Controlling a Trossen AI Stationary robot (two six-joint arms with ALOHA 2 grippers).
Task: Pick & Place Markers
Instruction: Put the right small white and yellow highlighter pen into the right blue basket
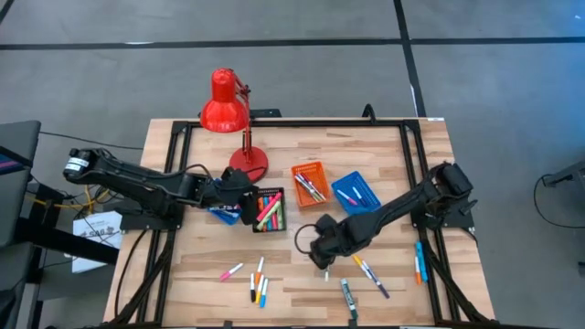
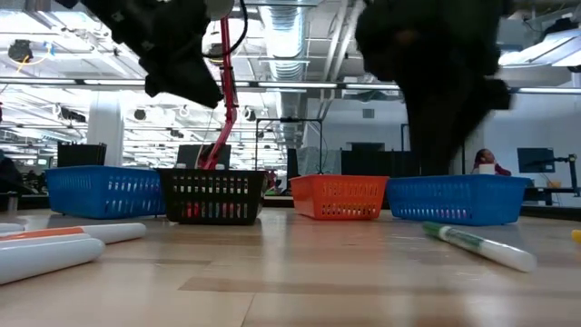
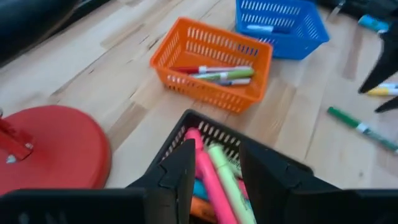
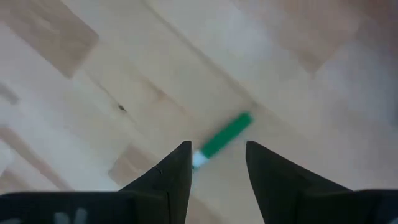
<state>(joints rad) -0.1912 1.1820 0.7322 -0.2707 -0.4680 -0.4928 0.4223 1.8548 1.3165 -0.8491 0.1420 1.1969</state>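
Markers are partly sorted, by my reading: several lie in the black tray [image 1: 270,209], a few in the orange tray [image 1: 310,182] and the blue tray [image 1: 356,190], while a loose cluster [image 1: 256,280] near the front edge, more beside the right gripper [image 1: 322,262], and a pair [image 1: 420,260] by the right rail remain on the table [image 1: 183,274]. The left gripper [image 3: 214,163] hangs over the black tray with its fingers parted and nothing between them (pink and yellow-green markers lie just beneath). The right gripper, spread, hovers low over a green marker [image 4: 225,135] on the bare wood, not yet grasped.

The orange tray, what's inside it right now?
The orange tray holds a few markers lying side by side: red, green and a darker one. Anything beneath them is hidden, but the tray's floor shows around them.
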